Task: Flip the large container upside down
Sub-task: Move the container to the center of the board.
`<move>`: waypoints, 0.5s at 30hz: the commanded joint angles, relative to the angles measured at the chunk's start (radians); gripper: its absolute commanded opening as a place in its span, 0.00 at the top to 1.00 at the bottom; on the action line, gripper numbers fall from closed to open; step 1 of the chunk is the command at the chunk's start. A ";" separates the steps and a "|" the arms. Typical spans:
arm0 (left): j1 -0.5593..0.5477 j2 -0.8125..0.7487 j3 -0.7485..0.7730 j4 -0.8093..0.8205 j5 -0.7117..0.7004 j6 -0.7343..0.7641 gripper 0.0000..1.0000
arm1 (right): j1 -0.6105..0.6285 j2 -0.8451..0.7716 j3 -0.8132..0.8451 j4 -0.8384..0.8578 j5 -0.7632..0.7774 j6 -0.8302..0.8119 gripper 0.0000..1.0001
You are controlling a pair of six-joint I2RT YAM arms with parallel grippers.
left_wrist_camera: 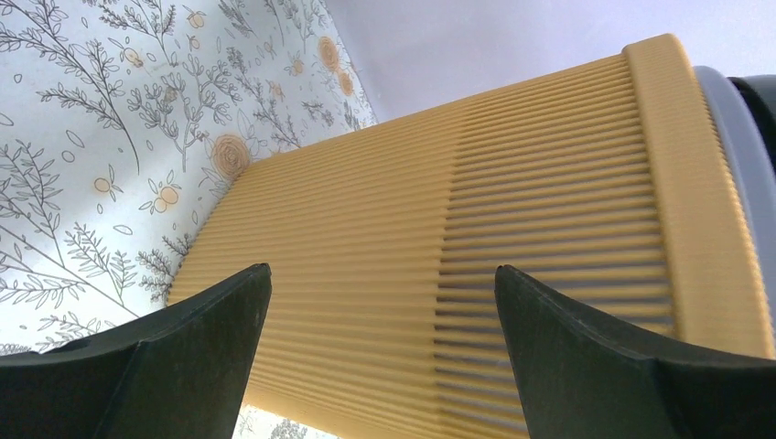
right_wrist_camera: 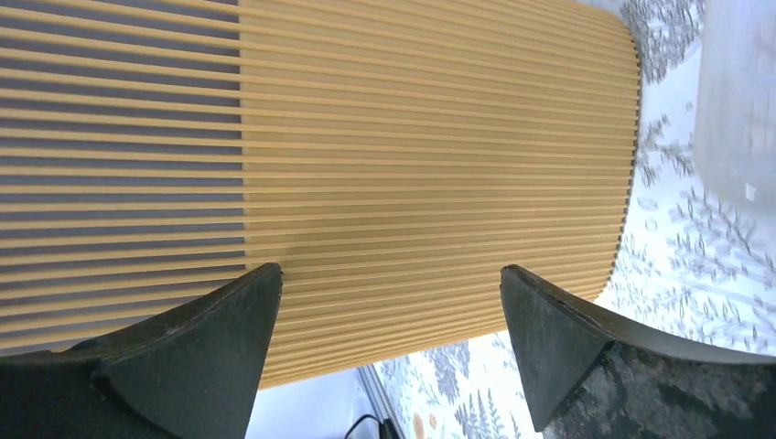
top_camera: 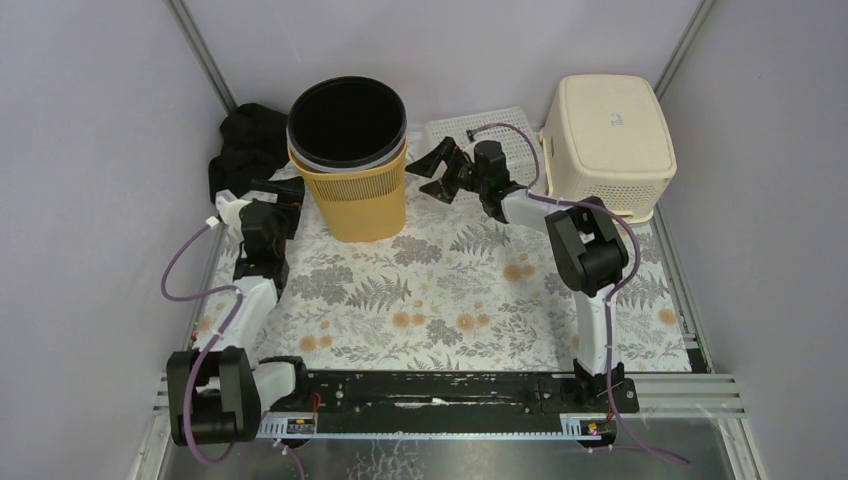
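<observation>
Blk joints (top_camera: 585, 250), wht links (top_camera: 255, 305), purple cables (top_camera: 165, 280)

This is a robot test booth in a lab. Plain pale walls (top_camera: 90, 150) close in three sides, and metal posts (top_camera: 203, 55) rise in the upper corners. A slotted metal rail (top_camera: 700, 400) spans the lower edge of the bench (top_camera: 440, 462). A floral cloth (top_camera: 450, 290) covers the middle, and purple cables (top_camera: 180, 262) loop at lower left.

- Top view: even, diffuse light; faint shadow beside the container (top_camera: 350, 170) on the counter (top_camera: 450, 300); sharp throughout.
- Left wrist view: fingers (left_wrist_camera: 174, 366) dark, underexposed; ribs nearest the lens blurred.
- Right wrist view: pale object (right_wrist_camera: 737, 101), upper right, out of focus.
</observation>
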 commanded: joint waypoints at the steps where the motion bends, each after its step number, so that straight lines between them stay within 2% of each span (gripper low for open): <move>1: -0.036 -0.089 -0.038 0.034 0.118 0.016 0.00 | 0.102 -0.153 -0.097 0.047 -0.092 -0.081 0.03; 7: -0.046 -0.163 -0.043 -0.021 0.165 0.008 0.00 | 0.137 -0.259 -0.221 0.036 -0.080 -0.119 0.03; 15: -0.143 -0.272 -0.078 -0.120 0.172 0.013 0.00 | 0.164 -0.414 -0.368 -0.007 -0.053 -0.168 0.03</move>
